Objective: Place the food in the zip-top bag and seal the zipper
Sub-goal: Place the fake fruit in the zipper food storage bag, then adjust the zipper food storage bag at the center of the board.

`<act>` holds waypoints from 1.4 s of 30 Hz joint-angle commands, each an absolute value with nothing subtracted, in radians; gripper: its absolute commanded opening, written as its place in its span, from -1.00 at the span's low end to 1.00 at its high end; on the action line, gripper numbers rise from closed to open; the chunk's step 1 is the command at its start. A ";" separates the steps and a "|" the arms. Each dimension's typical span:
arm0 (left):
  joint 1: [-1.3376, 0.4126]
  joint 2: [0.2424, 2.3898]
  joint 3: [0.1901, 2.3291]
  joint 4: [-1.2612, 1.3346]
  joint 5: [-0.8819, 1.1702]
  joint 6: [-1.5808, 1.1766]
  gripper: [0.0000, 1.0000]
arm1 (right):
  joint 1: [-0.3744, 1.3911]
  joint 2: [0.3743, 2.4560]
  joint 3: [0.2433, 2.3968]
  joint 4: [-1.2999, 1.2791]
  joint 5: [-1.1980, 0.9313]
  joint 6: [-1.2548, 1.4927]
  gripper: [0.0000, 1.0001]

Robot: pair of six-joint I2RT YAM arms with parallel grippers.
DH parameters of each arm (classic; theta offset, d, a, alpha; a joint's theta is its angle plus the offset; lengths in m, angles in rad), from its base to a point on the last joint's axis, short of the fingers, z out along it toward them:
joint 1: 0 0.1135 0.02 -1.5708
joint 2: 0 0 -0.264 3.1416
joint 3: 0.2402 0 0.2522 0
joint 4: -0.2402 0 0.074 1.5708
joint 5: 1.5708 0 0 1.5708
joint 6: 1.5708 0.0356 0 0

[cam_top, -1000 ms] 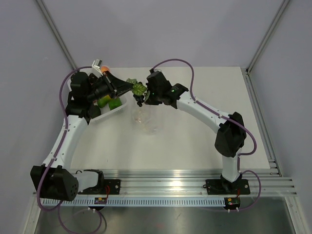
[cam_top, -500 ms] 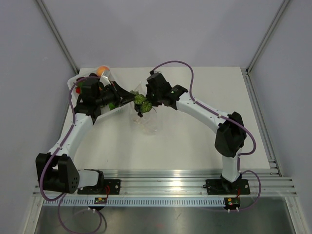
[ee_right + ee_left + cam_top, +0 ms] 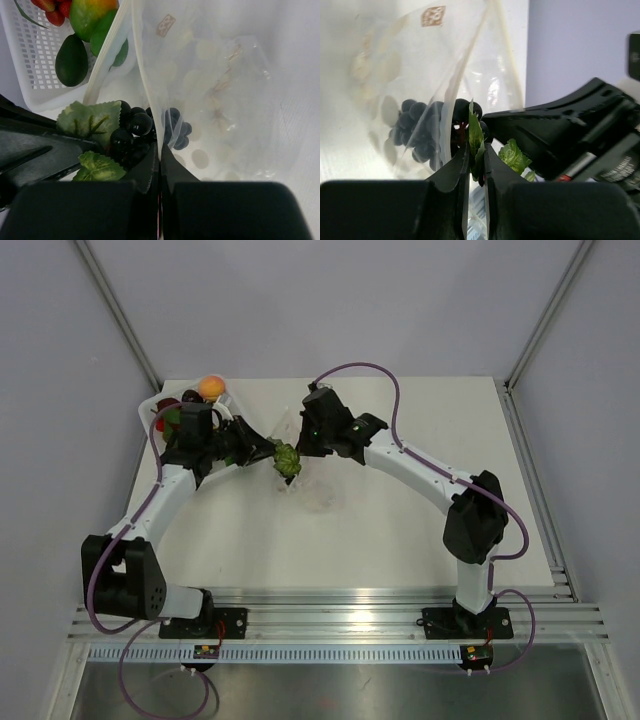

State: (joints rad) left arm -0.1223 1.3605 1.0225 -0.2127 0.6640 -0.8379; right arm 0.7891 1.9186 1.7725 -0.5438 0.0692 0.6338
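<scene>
Left jaws: nearly shut, pinching a leaf of the grapes [image 3: 422,135] — the bunch hangs at the bag [image 3: 220,90] mouth, some berries behind the film, some outside it.
Right jaws: closed to a slit on the bag's lip at the zipper [image 3: 141,75], holding the mouth up.
Bag: body hangs from the right jaws above the worktop [image 3: 400,530].
Tray [image 3: 30,75]: just beside the bag mouth, holding the remaining food [image 3: 71,61] (green, orange and red pieces).
Risk 1: the leaf grip is thin — the bunch could slip or swing and drop outside the mouth.
Risk 2: berries snagging the lip could pull the film from the right jaws and collapse the mouth.
Risk 3: a leaf left across the zipper would block sealing.
</scene>
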 commanded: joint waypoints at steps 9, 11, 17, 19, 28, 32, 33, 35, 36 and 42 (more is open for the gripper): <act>-0.190 1.433 1.104 -0.262 0.539 -0.729 -1.00 | 0.793 1.867 1.835 -0.534 0.032 0.624 -1.00; -0.225 1.442 1.146 -0.297 0.508 -0.698 -0.85 | 0.795 1.874 1.839 -0.541 0.031 0.621 -1.00; -0.278 1.462 1.325 -0.486 0.535 -0.526 0.98 | 0.790 1.852 1.807 -0.564 0.084 0.601 -1.00; -0.287 1.444 1.365 -0.580 0.528 -0.445 0.92 | 0.782 1.839 1.786 -0.574 0.103 0.592 -1.00; -0.284 1.279 1.329 -0.686 0.430 -0.357 -0.76 | 0.729 1.763 1.674 -0.540 0.110 0.606 -1.00; -0.282 1.305 1.286 -0.667 0.342 -0.432 0.31 | 0.729 1.752 1.658 -0.537 0.109 0.609 -1.00; -0.282 1.318 1.278 -0.655 0.344 -0.458 0.53 | 0.729 1.752 1.652 -0.537 0.109 0.611 -1.00; -0.284 1.345 1.243 -0.631 0.385 -0.480 0.90 | 0.729 1.743 1.643 -0.534 0.113 0.609 -1.00; -0.284 1.357 1.232 -0.608 0.399 -0.494 0.91 | 0.729 1.741 1.640 -0.534 0.114 0.609 -1.00; -0.288 1.420 1.161 -0.523 0.449 -0.532 0.36 | 0.729 1.726 1.620 -0.535 0.127 0.604 -1.00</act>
State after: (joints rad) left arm -0.2859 1.4136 1.1740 -0.6132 0.4175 -0.4988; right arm 0.7288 1.7866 1.6264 -0.5652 0.0959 0.6075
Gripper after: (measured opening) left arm 0.767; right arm 0.014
